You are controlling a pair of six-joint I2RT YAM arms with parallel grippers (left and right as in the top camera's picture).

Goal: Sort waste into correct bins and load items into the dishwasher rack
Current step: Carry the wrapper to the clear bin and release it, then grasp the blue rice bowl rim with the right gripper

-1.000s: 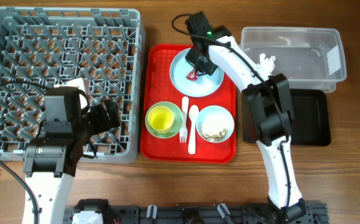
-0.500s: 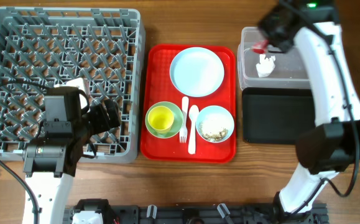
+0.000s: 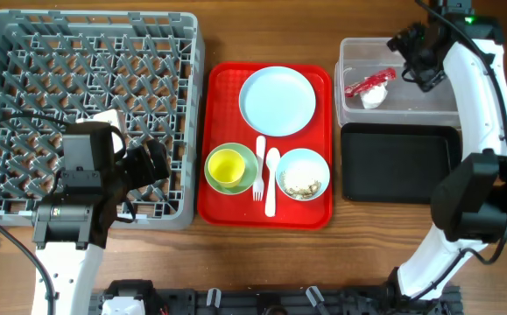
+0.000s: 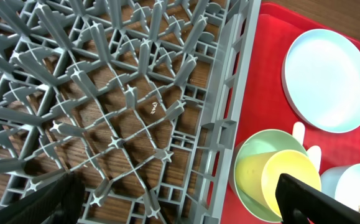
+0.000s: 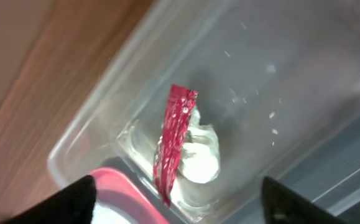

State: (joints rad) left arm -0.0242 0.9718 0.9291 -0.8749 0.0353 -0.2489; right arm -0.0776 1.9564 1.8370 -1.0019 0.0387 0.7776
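The red wrapper point(image 3: 369, 84) lies loose in the clear tub point(image 3: 428, 101), resting against the white napkin point(image 3: 374, 98). My right gripper point(image 3: 415, 52) hovers above them, open and holding nothing; its wrist view looks down on the wrapper point(image 5: 175, 140) and napkin point(image 5: 203, 155). On the red tray point(image 3: 222, 87) are the blue plate point(image 3: 277, 101), the yellow cup point(image 3: 226, 164) inside the green bowl point(image 3: 244, 179), a blue bowl of crumbs point(image 3: 302, 174), a fork point(image 3: 258, 171) and a spoon point(image 3: 271, 179). My left gripper point(image 3: 152, 162) is open over the grey rack point(image 3: 25, 52).
The black tray point(image 3: 399, 163) lies directly in front of the clear tub. The rack's right wall point(image 4: 220, 118) runs next to the red tray's edge point(image 4: 254, 93). Bare wood shows along the table's front edge.
My right gripper carried the wrapper from the blue plate over to the clear tub and opened; the wrapper now lies in the tub. The left arm stayed still.
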